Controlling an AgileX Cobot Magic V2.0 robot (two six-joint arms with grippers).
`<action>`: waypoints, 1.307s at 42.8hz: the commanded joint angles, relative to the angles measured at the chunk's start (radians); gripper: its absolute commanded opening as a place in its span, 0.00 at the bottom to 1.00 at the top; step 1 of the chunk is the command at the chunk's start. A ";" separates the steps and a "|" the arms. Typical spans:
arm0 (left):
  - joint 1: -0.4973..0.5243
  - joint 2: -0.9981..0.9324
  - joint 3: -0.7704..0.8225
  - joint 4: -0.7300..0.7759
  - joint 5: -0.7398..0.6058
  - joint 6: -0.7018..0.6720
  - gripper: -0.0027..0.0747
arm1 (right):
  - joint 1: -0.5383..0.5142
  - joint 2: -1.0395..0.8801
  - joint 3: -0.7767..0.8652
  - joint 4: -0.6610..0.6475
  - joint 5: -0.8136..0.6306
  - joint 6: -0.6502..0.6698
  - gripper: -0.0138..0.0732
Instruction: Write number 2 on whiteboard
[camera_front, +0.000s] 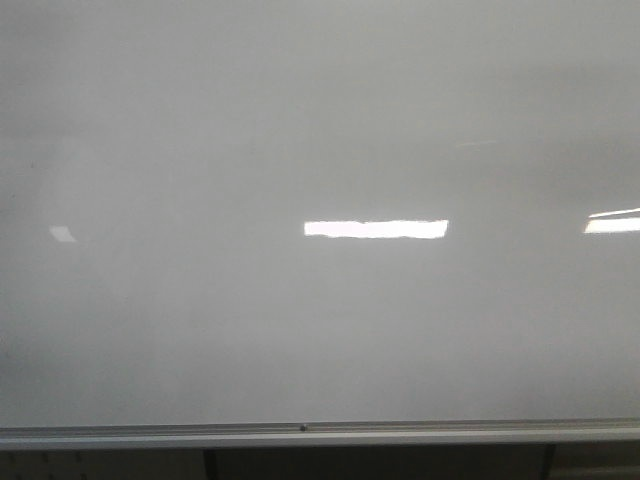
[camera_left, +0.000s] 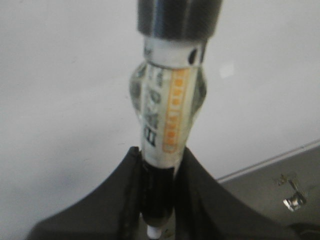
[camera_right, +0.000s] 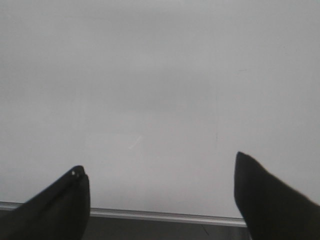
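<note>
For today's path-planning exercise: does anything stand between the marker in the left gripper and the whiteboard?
Nothing visible does. The left gripper holds the marker pointing at the bare whiteboard; no digit is written yet.

All three cameras face the whiteboard (camera_front: 320, 120) closely, sharing its lower rail (camera_front: 320, 435).

Office or classroom, wall-filling whiteboard (camera_front: 300, 120), silver rail (camera_front: 320, 434), ceiling-light reflections (camera_front: 376, 229)
</note>
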 joint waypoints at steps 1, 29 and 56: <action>-0.070 -0.026 -0.092 -0.009 0.085 0.059 0.06 | -0.004 0.001 -0.031 -0.010 -0.070 -0.003 0.86; -0.511 0.008 -0.158 -0.011 0.339 0.154 0.06 | 0.013 0.001 -0.054 -0.010 -0.046 -0.004 0.86; -0.542 0.141 -0.160 -0.079 0.296 0.402 0.06 | 0.456 0.345 -0.449 0.230 0.476 -0.623 0.86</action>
